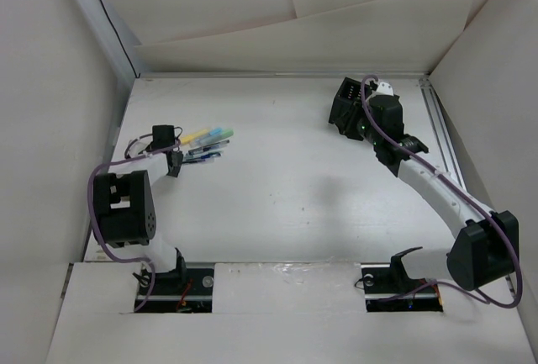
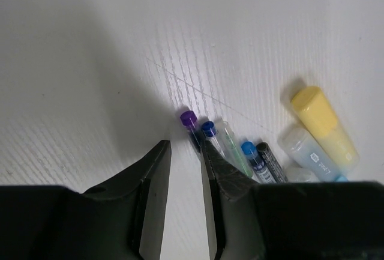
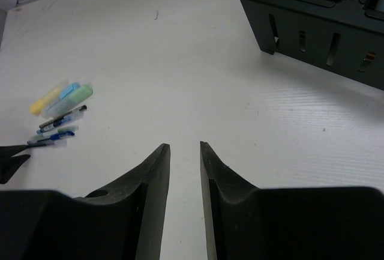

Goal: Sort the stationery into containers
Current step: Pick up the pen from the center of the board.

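The stationery lies in a loose bunch at the left of the table. In the left wrist view I see a purple-capped pen, a blue-capped pen, a yellow highlighter and a light-blue highlighter. My left gripper is open and empty just left of the pens; its right finger lies against the purple-capped pen. The black organiser box stands at the back right. My right gripper is open and empty over bare table next to the box.
White walls enclose the table on the left, back and right. A metal rail runs along the right edge. The pen bunch also shows far off in the right wrist view, with the left gripper's fingertips beside it.
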{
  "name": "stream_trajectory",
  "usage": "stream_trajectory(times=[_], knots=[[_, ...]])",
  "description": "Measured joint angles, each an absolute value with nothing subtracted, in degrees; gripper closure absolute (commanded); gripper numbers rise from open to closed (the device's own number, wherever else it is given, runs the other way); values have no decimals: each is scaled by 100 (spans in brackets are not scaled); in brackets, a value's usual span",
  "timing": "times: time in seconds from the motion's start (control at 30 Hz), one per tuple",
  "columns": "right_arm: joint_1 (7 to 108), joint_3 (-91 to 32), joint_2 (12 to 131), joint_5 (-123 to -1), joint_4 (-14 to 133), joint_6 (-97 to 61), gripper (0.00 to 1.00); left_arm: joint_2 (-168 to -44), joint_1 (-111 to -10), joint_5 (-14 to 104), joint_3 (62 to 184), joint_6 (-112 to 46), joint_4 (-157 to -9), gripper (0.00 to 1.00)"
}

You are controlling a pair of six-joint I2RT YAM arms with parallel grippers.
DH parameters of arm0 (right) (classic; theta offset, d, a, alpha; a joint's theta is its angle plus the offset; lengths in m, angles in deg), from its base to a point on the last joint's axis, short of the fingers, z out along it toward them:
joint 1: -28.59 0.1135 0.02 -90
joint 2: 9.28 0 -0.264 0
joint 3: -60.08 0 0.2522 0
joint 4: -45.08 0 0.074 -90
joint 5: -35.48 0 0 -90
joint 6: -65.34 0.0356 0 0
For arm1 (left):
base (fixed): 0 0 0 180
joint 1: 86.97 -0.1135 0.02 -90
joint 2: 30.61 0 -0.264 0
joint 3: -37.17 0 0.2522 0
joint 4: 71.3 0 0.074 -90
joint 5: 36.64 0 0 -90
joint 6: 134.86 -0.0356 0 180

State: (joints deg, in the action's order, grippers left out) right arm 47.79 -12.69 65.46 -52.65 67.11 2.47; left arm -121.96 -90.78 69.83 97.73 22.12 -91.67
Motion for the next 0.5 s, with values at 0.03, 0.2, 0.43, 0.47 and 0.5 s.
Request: stream_trajectory(times=[0.03, 0.2, 0.43, 0.47, 0.5], knots=[[4779, -1269, 6546, -5265, 6713, 247, 67, -12207, -9078, 6985, 9784, 2208, -9157, 77], [4819, -1269, 6546, -5300, 6713, 247, 67, -12209, -9078, 6950, 9784, 2206, -9111, 77], [4829, -1269, 6548, -5309, 6713, 247, 67, -12161, -9078, 6873, 9745, 2203, -9039, 70], [4836, -1269, 6548, -5309, 6711, 247, 67, -12161, -9078, 6867, 9745, 2199, -9045, 70], [4851, -1269, 6548, -5307, 6713, 247, 67, -12170, -9078, 6860, 9760, 2197, -9071, 72]])
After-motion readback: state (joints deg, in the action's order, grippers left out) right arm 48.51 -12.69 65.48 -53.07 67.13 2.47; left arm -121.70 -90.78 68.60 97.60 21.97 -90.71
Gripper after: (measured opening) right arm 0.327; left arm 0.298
